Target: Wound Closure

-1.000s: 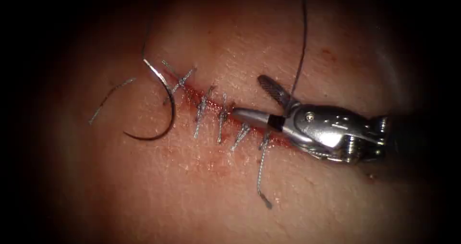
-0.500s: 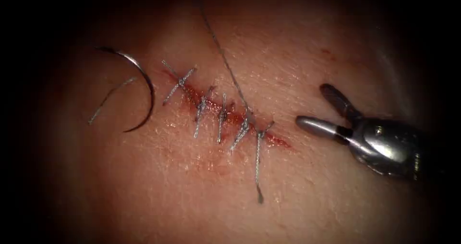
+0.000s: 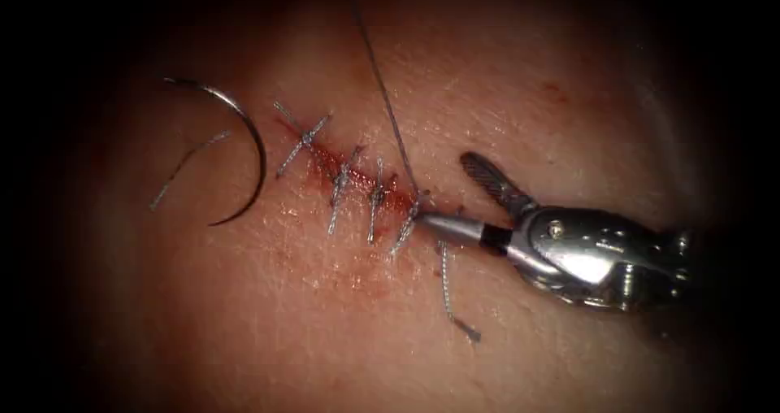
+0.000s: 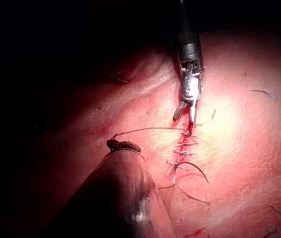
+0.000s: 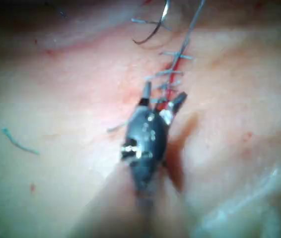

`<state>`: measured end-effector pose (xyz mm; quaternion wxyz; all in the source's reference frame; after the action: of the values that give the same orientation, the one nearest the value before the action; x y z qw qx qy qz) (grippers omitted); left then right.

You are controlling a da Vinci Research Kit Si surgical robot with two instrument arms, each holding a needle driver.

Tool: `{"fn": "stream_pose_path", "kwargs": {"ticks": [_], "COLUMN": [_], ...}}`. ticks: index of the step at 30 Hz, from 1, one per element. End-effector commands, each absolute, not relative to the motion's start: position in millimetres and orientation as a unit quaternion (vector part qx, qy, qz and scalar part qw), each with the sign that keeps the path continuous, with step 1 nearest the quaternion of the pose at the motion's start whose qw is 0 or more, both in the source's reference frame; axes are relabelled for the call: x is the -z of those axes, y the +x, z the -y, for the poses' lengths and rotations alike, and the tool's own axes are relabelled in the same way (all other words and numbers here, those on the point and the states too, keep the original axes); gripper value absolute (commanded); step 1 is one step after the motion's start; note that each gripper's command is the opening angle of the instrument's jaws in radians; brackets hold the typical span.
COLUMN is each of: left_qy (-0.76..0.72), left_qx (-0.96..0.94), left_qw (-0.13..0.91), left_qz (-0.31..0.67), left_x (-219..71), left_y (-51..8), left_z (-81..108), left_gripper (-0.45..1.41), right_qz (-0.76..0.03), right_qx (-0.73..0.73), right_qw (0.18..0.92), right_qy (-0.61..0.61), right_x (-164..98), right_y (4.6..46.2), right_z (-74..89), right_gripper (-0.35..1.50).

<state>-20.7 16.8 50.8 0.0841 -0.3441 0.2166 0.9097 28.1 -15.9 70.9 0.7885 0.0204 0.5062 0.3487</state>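
I saw the needle (image 3: 244, 149), a thin dark metal arc with a bright glint along its upper curve, lying free on the tissue (image 3: 504, 80) to the left of the cut (image 3: 357, 181), held by neither tool and not driven into the surface. Its bow bulged toward the cut and its two ends turned away to the left, so the long axis ran roughly up and down in the endoscope view; inside its curve lay a short pale cut end of thread (image 3: 185, 167). The cut ran slanting from upper left to lower right, crossed by several grey stitches (image 3: 340, 187) and smeared with red fluid (image 3: 325, 163) along its length. A dark thread (image 3: 383, 96) rose from the stitch line near the lower right end of the cut and ran up out of the lit area (where its far end went I could not tell). A loose tail (image 3: 448, 287) hung down from the last stitch. The right tool (image 3: 451, 192) came in from the right with its jaws spread apart, gripping nothing, the lower jaw's tip touching the stitch line where the thread rose. The tissue was pinkish, moist and finely textured, fading into darkness at the edges. From the left wrist view I could see the left tool (image 4: 123, 145) hovering well off the cut, though whether its jaws were parted I could not tell.
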Motion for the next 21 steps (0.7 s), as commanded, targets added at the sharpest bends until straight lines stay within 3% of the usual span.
{"fn": "stream_pose_path", "kwargs": {"ticks": [1, 21], "left_qy": [-0.345, -0.354], "left_qx": [-0.910, -0.905], "left_qw": [0.084, 0.094], "left_qz": [-0.216, -0.214], "left_x": [-51.1, -46.9], "left_y": [-21.0, -22.5], "left_z": [-16.8, -15.4], "left_gripper": [-0.45, -0.45], "right_qz": [-0.508, -0.485], "right_qx": [-0.337, -0.323], "right_qw": [0.793, 0.813], "right_qy": [0.014, 0.013], "right_x": [-71.6, -75.8], "right_y": [30.0, 31.6], "right_z": [16.1, 15.1], "right_gripper": [1.48, 1.48]}}
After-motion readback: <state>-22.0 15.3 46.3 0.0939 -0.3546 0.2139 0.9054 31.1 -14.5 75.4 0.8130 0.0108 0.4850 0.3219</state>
